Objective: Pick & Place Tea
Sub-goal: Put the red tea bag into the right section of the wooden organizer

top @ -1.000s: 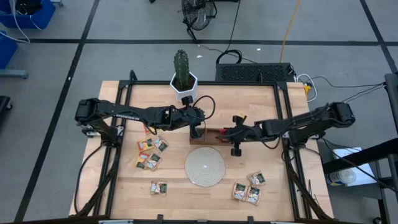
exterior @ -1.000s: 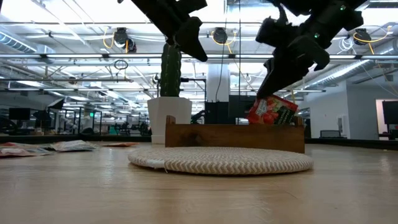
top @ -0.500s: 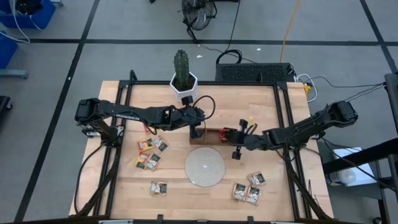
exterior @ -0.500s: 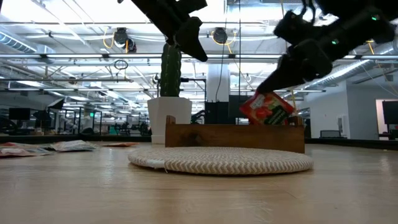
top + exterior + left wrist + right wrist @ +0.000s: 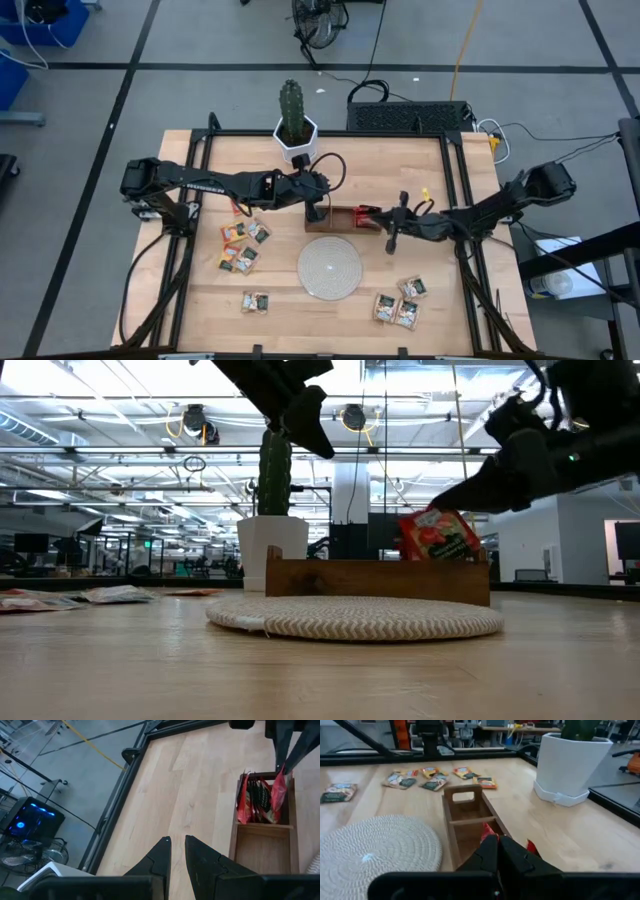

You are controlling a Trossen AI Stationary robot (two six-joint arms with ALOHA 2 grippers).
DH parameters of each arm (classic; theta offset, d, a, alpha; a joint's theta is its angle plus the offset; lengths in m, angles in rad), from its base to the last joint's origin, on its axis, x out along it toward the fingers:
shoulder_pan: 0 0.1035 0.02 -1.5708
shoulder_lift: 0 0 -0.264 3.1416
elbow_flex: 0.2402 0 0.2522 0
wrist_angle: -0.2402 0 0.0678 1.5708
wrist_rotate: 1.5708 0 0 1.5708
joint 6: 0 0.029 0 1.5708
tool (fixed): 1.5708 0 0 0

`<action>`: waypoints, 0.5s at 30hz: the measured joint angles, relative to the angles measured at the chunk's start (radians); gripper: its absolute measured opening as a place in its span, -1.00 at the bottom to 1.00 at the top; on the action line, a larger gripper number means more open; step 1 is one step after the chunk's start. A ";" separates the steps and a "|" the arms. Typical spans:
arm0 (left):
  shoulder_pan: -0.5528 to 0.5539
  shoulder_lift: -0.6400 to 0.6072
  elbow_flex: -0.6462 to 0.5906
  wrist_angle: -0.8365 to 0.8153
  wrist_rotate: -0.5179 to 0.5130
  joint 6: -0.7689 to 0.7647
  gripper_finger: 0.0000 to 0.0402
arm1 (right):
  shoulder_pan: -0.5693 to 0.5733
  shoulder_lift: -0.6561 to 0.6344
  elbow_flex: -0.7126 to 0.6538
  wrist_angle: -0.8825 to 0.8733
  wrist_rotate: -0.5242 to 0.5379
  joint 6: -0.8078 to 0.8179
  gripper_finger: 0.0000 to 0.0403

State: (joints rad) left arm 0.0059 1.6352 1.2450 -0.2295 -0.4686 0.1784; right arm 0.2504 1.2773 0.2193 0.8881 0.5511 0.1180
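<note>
Right gripper [image 5: 374, 213] pinches a red sachet [image 5: 437, 536] over the tray's [image 5: 340, 218] end compartment; left gripper [image 5: 318, 206], jaws nearly closed and empty, hovers beside the tray.

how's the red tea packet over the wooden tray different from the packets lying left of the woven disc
The red packet stands tilted on edge at the tray's right end, pinched by the right end effector; the left packets lie flat on the table, untouched. Its wrapper is red; theirs look green and orange-yellow. It stands in a row with others; the left ones form a loose cluster. All are small square sachets, far smaller than the disc.
</note>
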 joint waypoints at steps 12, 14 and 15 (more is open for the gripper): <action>0.000 0.000 0.000 0.028 0.000 -0.001 -0.69 | -0.014 0.071 -0.030 0.142 -0.001 -0.031 -1.00; 0.000 0.000 0.000 0.029 0.000 -0.001 -0.69 | -0.017 0.092 -0.029 0.164 -0.001 -0.033 -1.00; 0.000 0.000 0.000 0.030 0.000 -0.001 -0.69 | -0.020 0.103 -0.029 0.169 -0.002 -0.032 -1.00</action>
State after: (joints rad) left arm 0.0059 1.6352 1.2450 -0.1998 -0.4686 0.1776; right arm 0.2300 1.3806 0.1902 1.0574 0.5496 0.0857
